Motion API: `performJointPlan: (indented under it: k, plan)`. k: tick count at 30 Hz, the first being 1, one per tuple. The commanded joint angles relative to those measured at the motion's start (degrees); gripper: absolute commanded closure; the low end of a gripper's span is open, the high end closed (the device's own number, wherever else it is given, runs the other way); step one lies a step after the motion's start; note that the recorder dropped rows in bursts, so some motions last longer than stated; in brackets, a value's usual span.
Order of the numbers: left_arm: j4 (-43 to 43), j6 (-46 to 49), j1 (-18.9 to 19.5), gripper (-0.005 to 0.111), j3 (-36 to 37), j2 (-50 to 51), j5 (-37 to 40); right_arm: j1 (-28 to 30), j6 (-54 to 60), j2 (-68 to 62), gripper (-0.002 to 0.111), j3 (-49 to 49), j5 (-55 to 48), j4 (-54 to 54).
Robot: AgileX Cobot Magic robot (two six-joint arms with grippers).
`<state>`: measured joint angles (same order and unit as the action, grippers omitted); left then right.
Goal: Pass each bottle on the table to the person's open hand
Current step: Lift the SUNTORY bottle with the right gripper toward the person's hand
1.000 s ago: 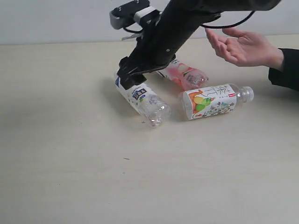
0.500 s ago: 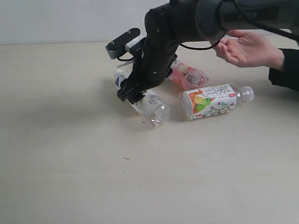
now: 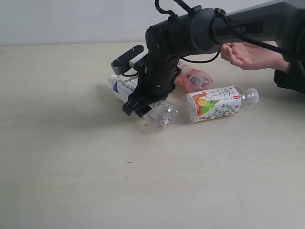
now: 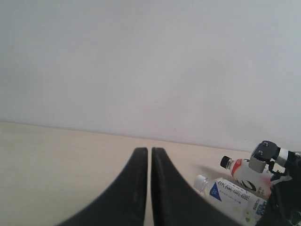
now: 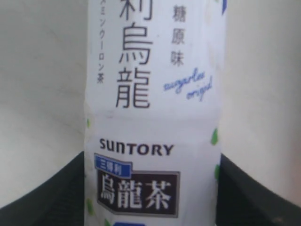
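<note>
Between the right fingers (image 5: 51, 202) lies the white-blue bottle (image 5: 150, 117), flat on the table (image 3: 71, 167); can't tell if they're squeezing it. Left fingers (image 4: 129, 188) are pressed together tight.

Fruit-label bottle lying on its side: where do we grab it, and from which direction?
Grip the fruit-label bottle across its labelled mid-body, straight down from above, jaws astride its long axis. It lies flat on the table, so both round sides are exposed there. The pink bottle lies close behind its base end, so stay mid-label.
</note>
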<state>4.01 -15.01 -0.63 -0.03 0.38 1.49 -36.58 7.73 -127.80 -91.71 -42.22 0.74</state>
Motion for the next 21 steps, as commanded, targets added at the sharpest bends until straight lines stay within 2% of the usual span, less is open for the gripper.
performJointPlan:
  k: [1,2,13,21]
  plan:
    - [0.1,0.0,0.0,0.101,0.0,-0.4,-0.3,-0.1,-0.3,1.4,0.098,-0.2,-1.6,-0.7]
    - [0.1,0.0,0.0,0.101,0.0,-0.4,-0.3,-0.1,-0.3,1.9,0.108,-0.2,-1.4,-0.7]
    - [0.1,0.0,0.0,0.101,0.0,-0.4,-0.3,-0.1,-6.3,13.1,0.108,-0.2,-4.9,-2.1]
    - [0.1,0.0,0.0,0.101,0.0,-0.4,-0.3,-0.1,-6.5,23.6,0.108,2.1,-7.1,-4.7]
